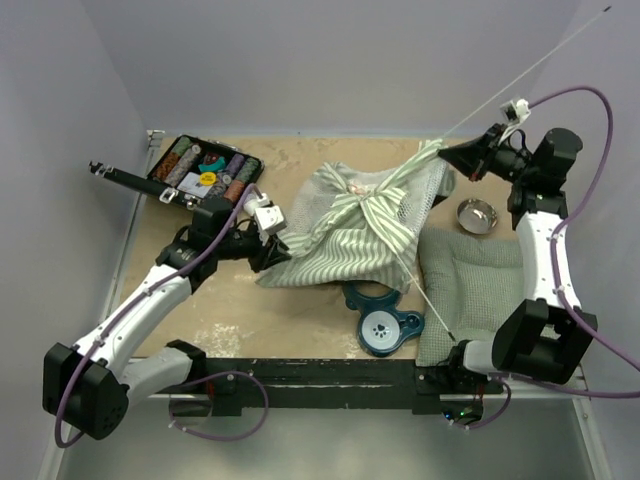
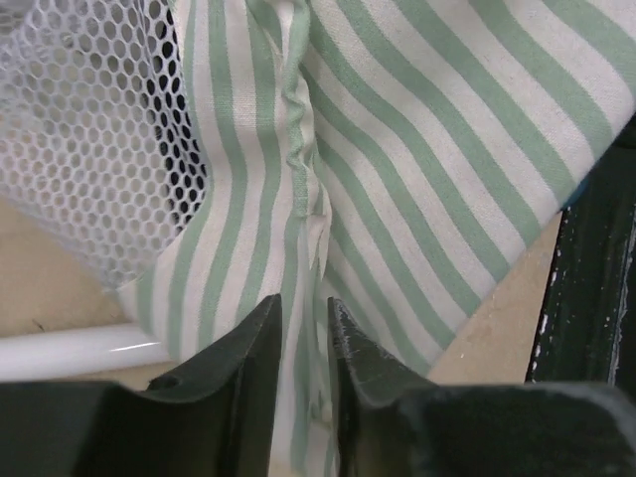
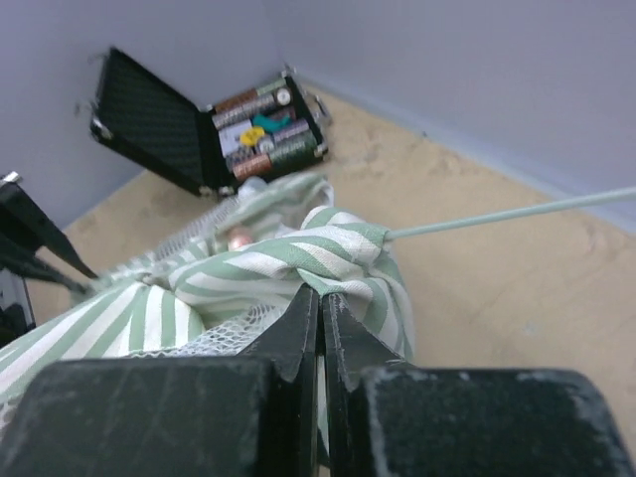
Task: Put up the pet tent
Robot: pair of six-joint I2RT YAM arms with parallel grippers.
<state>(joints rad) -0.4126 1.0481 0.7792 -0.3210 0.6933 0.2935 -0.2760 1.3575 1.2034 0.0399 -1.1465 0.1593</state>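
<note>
The pet tent (image 1: 350, 235) lies crumpled in the middle of the table, green-and-white striped with white mesh. A thin white pole (image 1: 530, 72) sticks up and out from its far right corner, and another runs from its front down towards the cushion. My right gripper (image 1: 447, 153) is at the tent's far right corner, its jaws shut on a bunched striped fold (image 3: 268, 263) beside the spot where one pole (image 3: 517, 211) leaves the fabric. My left gripper (image 1: 272, 250) is at the tent's left edge. Its jaws stand a narrow gap apart with a striped seam (image 2: 427, 129) running between them (image 2: 303, 303). A white pole (image 2: 60, 350) lies on the table to their left.
A teal double bowl stand (image 1: 385, 325) lies just in front of the tent. A steel bowl (image 1: 477, 215) and a green checked cushion (image 1: 475, 290) are on the right. An open black case (image 1: 205, 170) of small items sits at the far left. Grey walls enclose the table.
</note>
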